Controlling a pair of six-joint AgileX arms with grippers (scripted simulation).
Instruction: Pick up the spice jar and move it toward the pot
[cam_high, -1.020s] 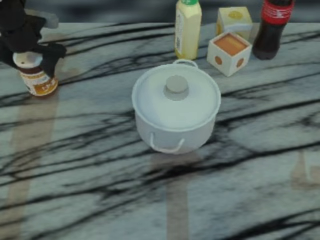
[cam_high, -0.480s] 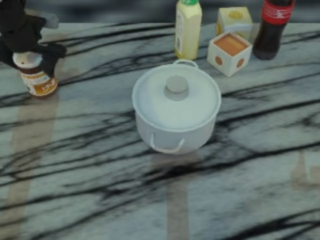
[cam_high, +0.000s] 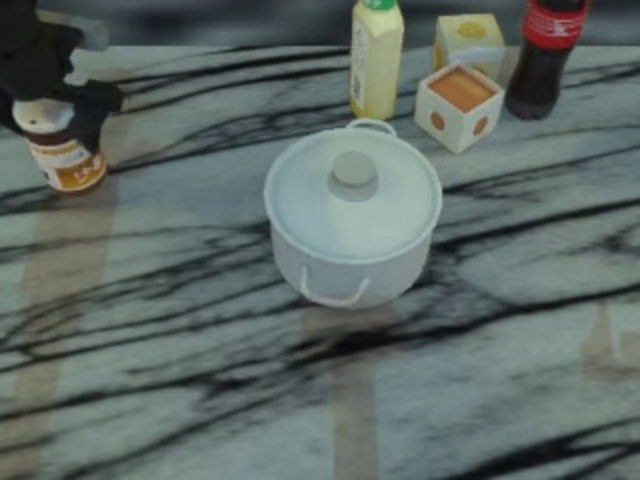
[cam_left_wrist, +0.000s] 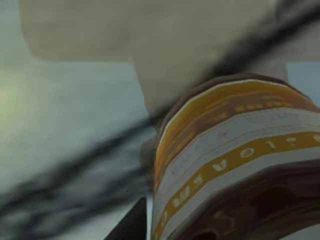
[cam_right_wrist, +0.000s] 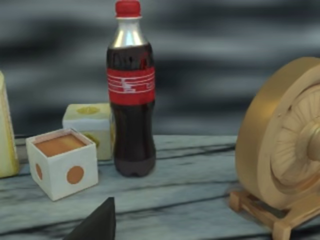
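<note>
while left hand (cam_high: 55, 100) grips it, spice jar (cam_high: 62, 150) shows white cap, orange-white label, brown contents

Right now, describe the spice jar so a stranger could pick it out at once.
Start at the pot in the middle of the table, then look to the far left side, where the left gripper is closed around the spice jar. It is a small cylinder with a white cap, dark brown contents and a white-and-orange label, standing alone, far from the bottles and boxes behind the pot.
</note>
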